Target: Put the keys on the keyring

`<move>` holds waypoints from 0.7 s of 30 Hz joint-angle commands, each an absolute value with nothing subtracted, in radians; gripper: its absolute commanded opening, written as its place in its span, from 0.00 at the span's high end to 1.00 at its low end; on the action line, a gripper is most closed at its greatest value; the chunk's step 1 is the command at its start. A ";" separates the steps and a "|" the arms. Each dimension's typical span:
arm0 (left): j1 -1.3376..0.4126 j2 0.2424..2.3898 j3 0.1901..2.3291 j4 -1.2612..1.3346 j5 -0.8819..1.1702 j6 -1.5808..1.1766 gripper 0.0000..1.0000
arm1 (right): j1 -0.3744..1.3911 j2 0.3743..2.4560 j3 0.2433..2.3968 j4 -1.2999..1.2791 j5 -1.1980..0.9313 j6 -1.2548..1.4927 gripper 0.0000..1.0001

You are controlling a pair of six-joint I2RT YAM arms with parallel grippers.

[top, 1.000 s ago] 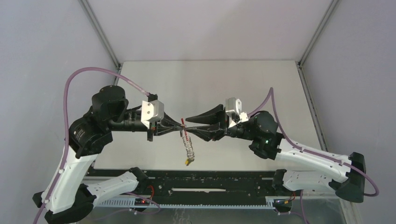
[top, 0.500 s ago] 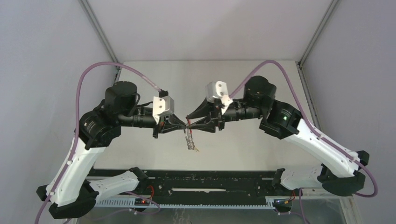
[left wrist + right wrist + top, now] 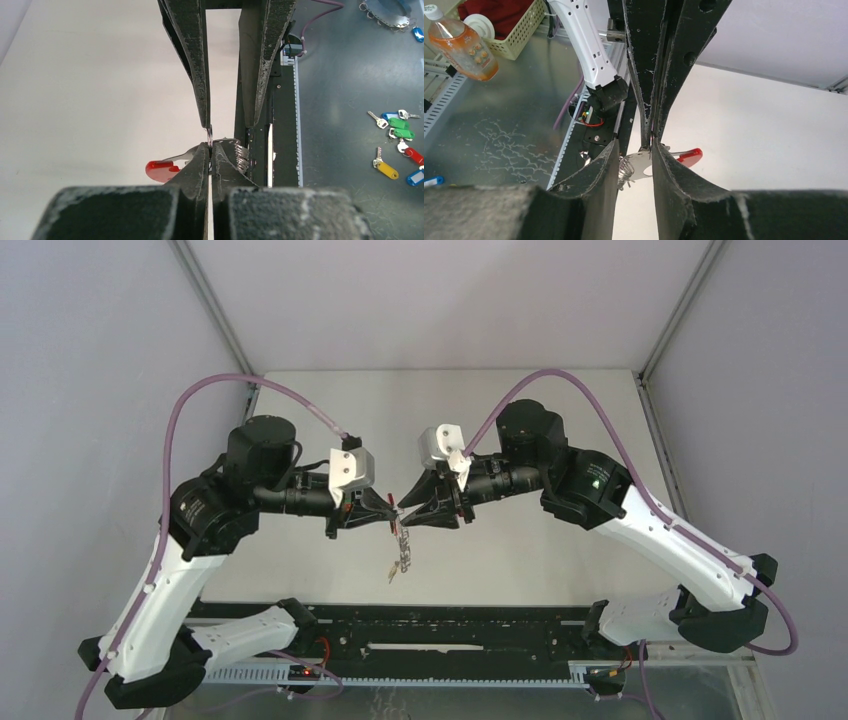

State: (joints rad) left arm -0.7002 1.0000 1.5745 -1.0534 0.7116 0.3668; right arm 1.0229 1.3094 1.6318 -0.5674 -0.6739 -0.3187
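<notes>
Keyring (image 3: 403,552): hangs above table (image 3: 520,410) from left gripper (image 3: 392,517), clamped shut on its top ring; right gripper (image 3: 403,512) part-open, jaws flanking the silver rings, no grip evident; advice: hold 1 ring steady, pry its coil slowly, avoid swing.

Pale tabletop (image 3: 540,400) mid-frame. Lavender-grey walls (image 3: 90,330) on three sides. Metal corner posts (image 3: 212,310) upper left and upper right. Light even, diffuse.
</notes>
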 commanded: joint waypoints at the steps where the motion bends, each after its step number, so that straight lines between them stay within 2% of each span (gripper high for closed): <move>1: -0.703 0.980 1.604 -1.007 0.757 0.379 1.00 | 1.022 1.301 1.654 -0.566 -0.640 -0.346 0.60; 11: -0.703 0.973 1.598 -1.006 0.758 0.383 1.00 | 1.022 1.294 1.624 -0.471 -0.626 -0.336 0.56; 21: -0.702 0.972 1.599 -1.002 0.756 0.383 1.00 | 1.026 1.338 1.681 -0.569 -0.700 -0.362 0.60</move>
